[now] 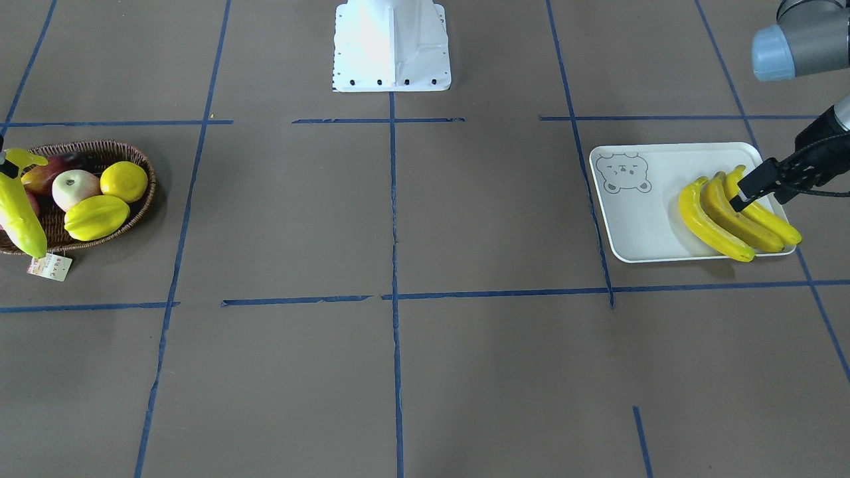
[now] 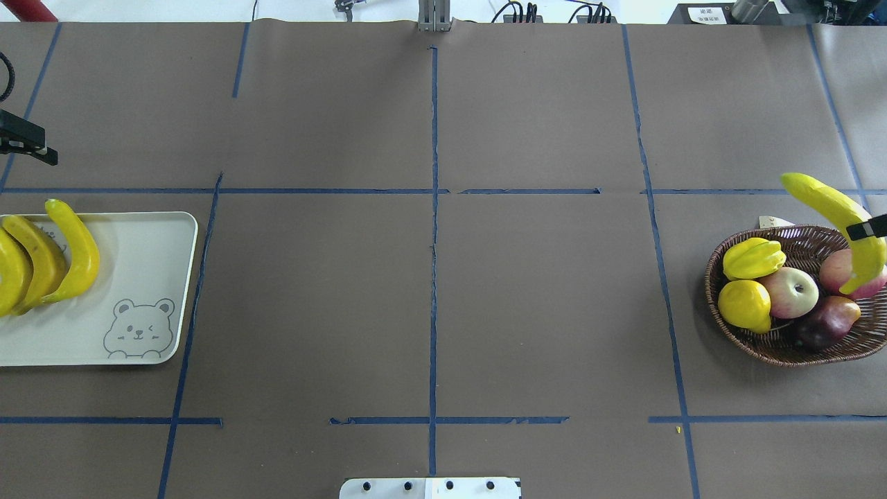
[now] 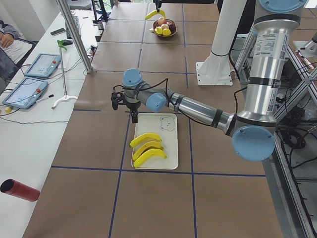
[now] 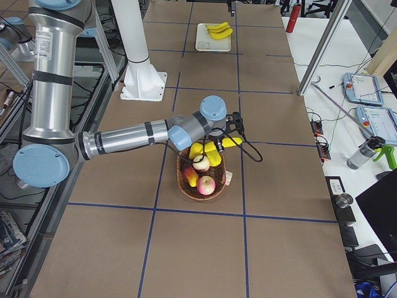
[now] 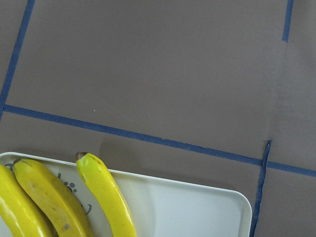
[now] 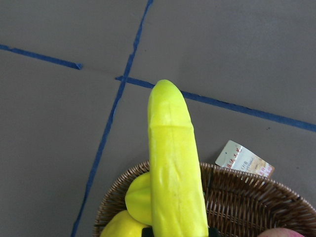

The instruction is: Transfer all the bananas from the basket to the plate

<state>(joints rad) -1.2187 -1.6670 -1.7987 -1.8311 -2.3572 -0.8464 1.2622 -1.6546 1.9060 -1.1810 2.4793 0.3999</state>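
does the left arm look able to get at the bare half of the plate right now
Probably yes. The left tool hangs just by the plate's edge near the three bananas, and the bear side is bare, with nothing over it.

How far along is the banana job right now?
Done: three bananas lie on the plate. In hand: the right hand grips the fourth banana above the basket. Left: carry it across the table and set it on the plate. No other banana shows in the basket, so this looks like the last one.
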